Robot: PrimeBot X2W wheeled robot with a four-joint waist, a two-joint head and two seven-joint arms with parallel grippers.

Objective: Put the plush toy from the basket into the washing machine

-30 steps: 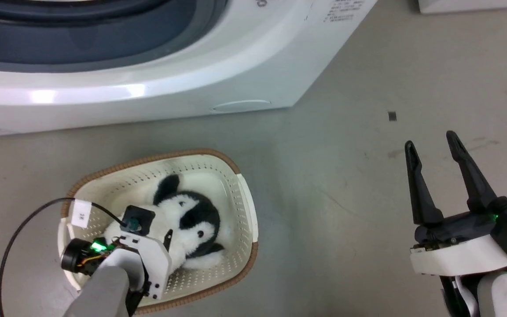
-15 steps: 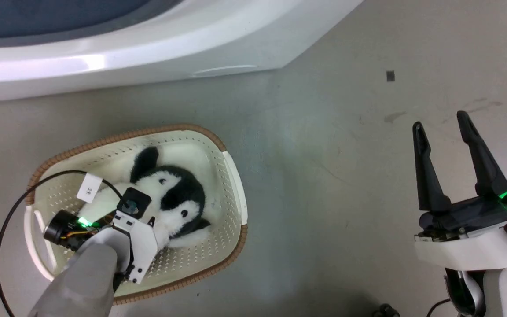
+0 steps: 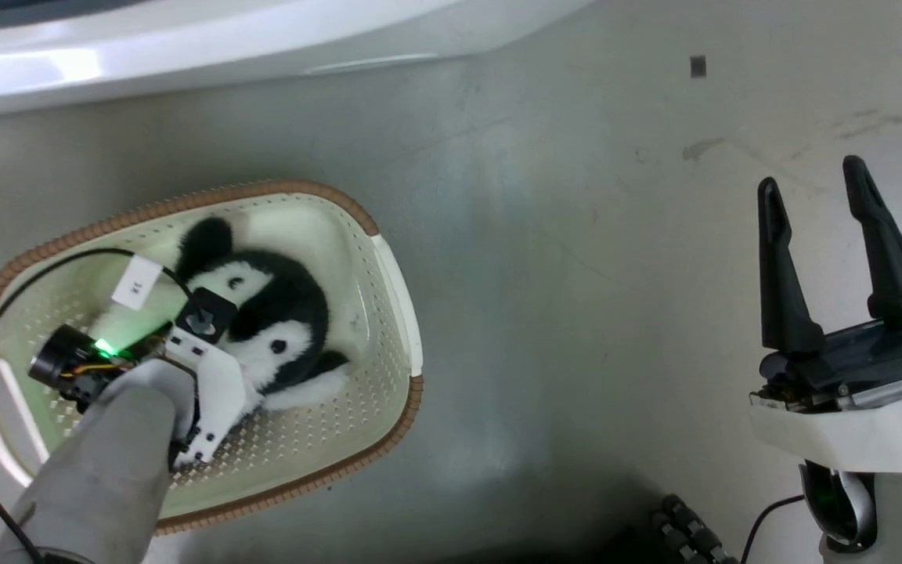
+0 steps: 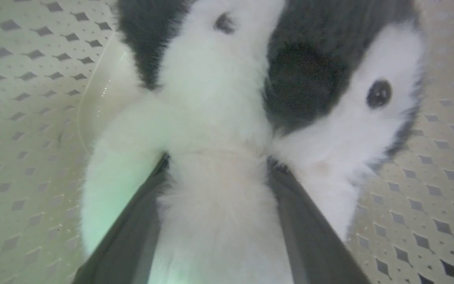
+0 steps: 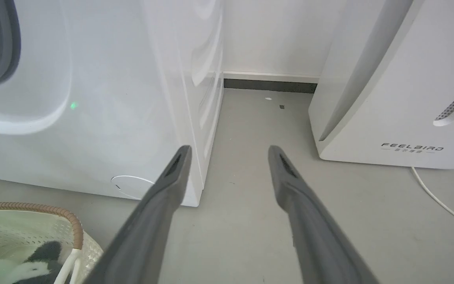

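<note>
The left gripper reaches down into the basket on the floor, its two dark fingers open on either side of the plush toy's white fur, not yet clamped on it. The toy lies inside the basket, in front of the washing machine. The right gripper hangs above bare floor well to the side, fingers spread apart and touching nothing.

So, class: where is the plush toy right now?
The plush toy lies inside the basket on the floor, lower left of the head view, with the left gripper open around its white fur.
</note>
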